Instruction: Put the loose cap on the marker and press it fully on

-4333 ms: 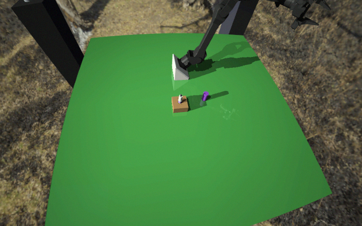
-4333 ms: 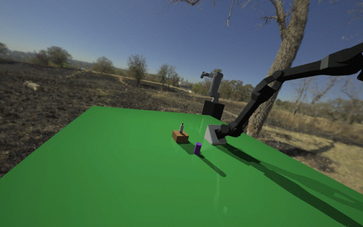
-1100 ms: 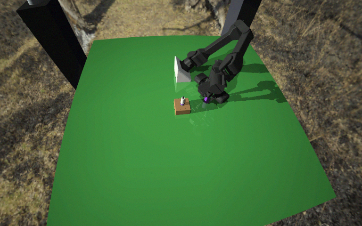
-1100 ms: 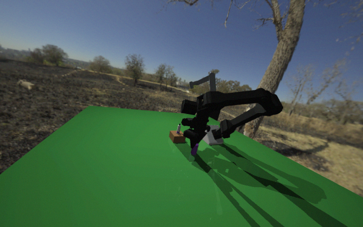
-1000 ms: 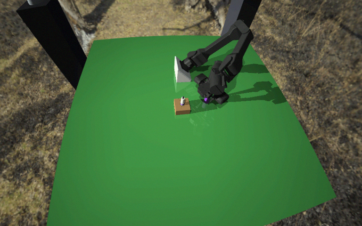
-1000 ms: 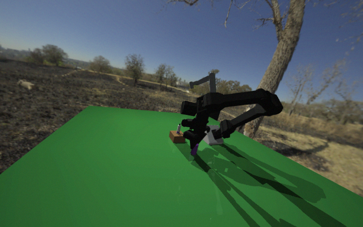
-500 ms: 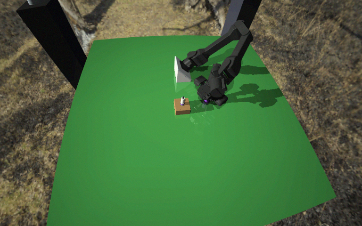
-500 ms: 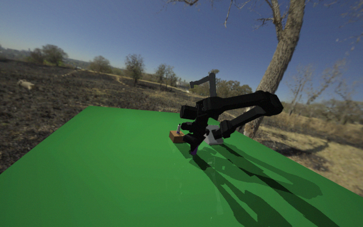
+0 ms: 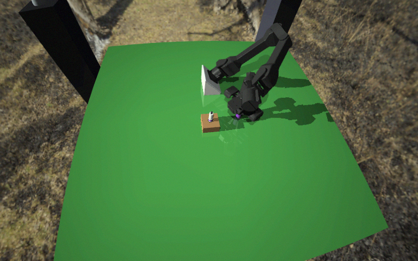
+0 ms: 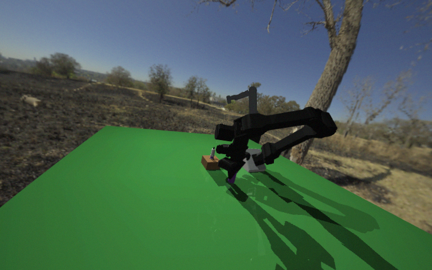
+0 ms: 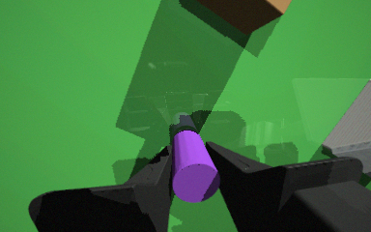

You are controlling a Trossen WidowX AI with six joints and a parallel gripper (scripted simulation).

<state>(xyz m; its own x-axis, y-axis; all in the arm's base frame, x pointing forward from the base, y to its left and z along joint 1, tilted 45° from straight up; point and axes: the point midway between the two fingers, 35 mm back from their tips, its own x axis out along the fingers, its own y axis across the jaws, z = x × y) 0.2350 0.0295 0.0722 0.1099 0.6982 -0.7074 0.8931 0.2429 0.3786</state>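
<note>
The purple cap [image 9: 237, 116] [image 10: 232, 179] [image 11: 195, 166] stands upright at table level, to the right of the holder block in the top view. My gripper [image 11: 188, 148] is shut on the cap, one finger against each side; in the exterior view the arm's hand hides the cap's upper part. The white marker [image 9: 210, 116] [image 10: 212, 153] stands upright, dark tip up, in the brown holder block [image 9: 210, 129] [image 10: 210, 163]. The block also shows at the top edge of the wrist view [image 11: 237, 12], where the marker is out of view.
The arm's pale grey base wedge [image 9: 211, 89] [image 10: 255, 165] [image 11: 355, 128] stands behind the holder block in the top view and at the right in the wrist view. Dark posts [image 9: 58, 45] [image 9: 278, 15] rise at the far left and far right behind the green table [image 9: 138, 184].
</note>
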